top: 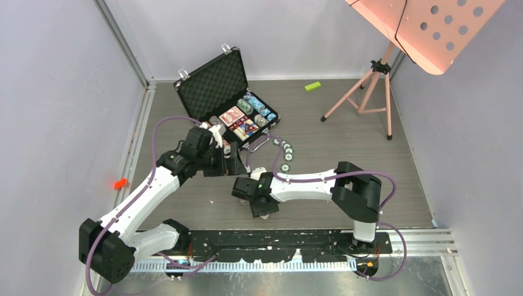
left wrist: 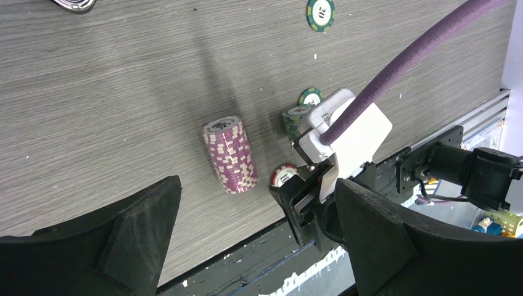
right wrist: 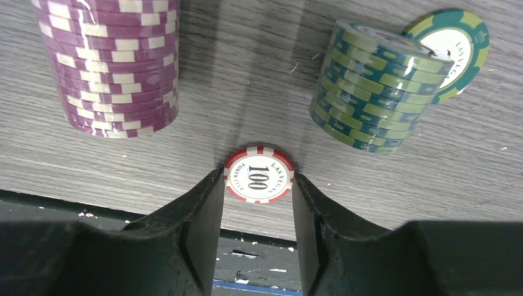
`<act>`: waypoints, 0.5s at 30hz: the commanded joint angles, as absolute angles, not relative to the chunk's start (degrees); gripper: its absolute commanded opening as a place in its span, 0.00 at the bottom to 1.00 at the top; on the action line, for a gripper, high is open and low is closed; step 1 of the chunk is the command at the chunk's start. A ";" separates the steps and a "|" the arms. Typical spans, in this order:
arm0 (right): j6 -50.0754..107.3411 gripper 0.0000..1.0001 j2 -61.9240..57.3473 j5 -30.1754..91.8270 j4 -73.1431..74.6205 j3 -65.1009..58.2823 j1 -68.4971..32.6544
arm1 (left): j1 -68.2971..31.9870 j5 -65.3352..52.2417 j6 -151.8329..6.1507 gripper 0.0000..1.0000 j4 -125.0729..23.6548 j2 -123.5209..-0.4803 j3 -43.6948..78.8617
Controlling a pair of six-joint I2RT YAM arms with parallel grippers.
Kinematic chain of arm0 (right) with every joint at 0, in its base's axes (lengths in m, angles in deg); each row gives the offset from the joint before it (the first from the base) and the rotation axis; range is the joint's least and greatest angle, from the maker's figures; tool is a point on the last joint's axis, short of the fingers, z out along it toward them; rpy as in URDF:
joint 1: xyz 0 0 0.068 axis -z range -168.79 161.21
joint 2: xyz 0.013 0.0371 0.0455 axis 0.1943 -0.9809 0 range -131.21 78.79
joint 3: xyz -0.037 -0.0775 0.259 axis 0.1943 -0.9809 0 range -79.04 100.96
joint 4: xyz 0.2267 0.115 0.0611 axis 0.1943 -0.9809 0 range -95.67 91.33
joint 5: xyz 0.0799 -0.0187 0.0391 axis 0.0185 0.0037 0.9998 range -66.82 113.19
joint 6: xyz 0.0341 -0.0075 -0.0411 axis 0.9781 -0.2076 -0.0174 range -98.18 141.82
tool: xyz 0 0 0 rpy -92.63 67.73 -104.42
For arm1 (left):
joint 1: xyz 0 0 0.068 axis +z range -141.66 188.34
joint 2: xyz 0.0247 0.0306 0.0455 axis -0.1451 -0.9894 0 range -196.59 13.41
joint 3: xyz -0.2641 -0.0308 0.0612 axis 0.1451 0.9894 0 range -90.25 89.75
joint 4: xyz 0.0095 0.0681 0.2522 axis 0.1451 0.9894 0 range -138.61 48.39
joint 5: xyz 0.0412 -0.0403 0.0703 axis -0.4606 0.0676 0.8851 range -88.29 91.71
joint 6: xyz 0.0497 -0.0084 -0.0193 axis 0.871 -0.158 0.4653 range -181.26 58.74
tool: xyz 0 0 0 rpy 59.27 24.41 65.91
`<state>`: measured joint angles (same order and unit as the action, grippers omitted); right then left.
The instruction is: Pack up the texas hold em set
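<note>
a: at the near edge of the desk (top: pixel 345 117), what has the right tool (right wrist: pixel 258 185) got?
b: a red chip marked 100 (right wrist: pixel 258 174), lying flat. the two fingers sit against its rim from either side, jaws narrowed to the chip's width.
a: and around it?
b: a purple chip stack (right wrist: pixel 114 61) on one side and a green chip stack (right wrist: pixel 370 92) on the other, with a single green chip (right wrist: pixel 453 49) touching that stack's far side.
a: the left tool (left wrist: pixel 256 209)?
b: spread fully wide, holding nothing, hanging over the desk by the near corner of the briefcase (top: pixel 213 83).
a: where's the briefcase itself?
b: back left, lid up, foam showing. rows of packed chips (top: pixel 259 108) and red-backed cards (top: pixel 234 116) lie in its base. a few loose chips (top: pixel 287 154) trail on the desk off its front corner.
</note>
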<state>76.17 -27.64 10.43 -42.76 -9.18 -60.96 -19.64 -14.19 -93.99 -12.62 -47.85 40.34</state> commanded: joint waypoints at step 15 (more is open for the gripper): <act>76.09 0.36 -19.50 1.16 -47.24 -9.19 -61.38 | -18.12 -20.96 -94.88 1.00 -16.26 -48.70 38.78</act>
<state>75.95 -24.86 6.04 -45.30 -9.64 -61.13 -18.64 -17.79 -94.28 -13.38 -48.07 40.34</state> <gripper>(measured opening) 0.469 0.994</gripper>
